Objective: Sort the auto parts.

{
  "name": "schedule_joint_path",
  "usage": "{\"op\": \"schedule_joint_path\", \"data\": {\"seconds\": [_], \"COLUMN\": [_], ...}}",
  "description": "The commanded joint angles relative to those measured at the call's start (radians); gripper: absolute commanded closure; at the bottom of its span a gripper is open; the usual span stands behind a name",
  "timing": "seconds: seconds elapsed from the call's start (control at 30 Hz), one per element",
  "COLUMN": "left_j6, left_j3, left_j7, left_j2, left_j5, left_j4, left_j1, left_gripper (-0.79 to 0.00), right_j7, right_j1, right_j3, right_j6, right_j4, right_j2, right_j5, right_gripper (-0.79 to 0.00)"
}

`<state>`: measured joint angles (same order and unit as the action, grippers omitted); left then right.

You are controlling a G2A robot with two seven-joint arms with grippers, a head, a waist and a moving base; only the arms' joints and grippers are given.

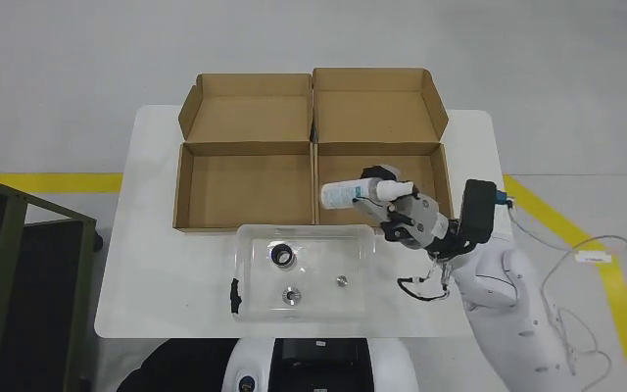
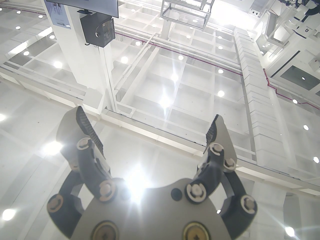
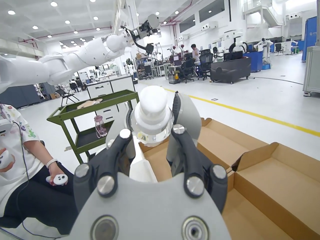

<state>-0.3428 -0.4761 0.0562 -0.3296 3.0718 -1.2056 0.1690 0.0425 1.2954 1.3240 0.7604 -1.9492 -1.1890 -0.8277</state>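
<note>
The right hand is clamped on a white-capped bottle, gripping it near the neck. The bottle lies on its side in the air just beyond the tray's far edge, toward the tray's right end, with its cap nearest the hand.

The left hand has its fingers wide apart with nothing between them, and it points up at the ceiling, well above the tray.

The clear tray sits on the white surface. Inside it, a dark ring lies toward its far left, a toothed part toward its near left, and a small piece right of centre. A black piece sits at the tray's left rim.

Beyond the tray's far edge stand the left box and right box, side by side and touching, lids folded back away from the tray.
</note>
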Motion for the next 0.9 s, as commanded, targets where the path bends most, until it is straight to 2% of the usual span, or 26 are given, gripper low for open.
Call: {"op": "schedule_joint_path", "data": {"seconds": [0.0,0.4,0.87], "left_j6": [0.000,0.000,0.000], "left_j3": [0.000,0.000,0.000], "left_j7": [0.000,0.000,0.000], "left_j2": [0.000,0.000,0.000], "left_j5": [0.000,0.000,0.000], "left_j4": [0.000,0.000,0.000], "left_j1": [0.000,0.000,0.000], "left_gripper": [-0.785,-0.785,-0.785], "right_j7": [0.028,0.170,0.312], "right_j1": [-0.013,-0.110,-0.265], "right_j3": [-0.014,-0.070,-0.212], "right_j6": [-0.042,-0.223,-0.331], "right_j4": [0.017,0.146,0.340], "right_j2": [-0.001,-0.007,-0.032], "right_j5": [-0.047,-0.224,-0.337], "right_gripper": [0.000,0.000,0.000]}}
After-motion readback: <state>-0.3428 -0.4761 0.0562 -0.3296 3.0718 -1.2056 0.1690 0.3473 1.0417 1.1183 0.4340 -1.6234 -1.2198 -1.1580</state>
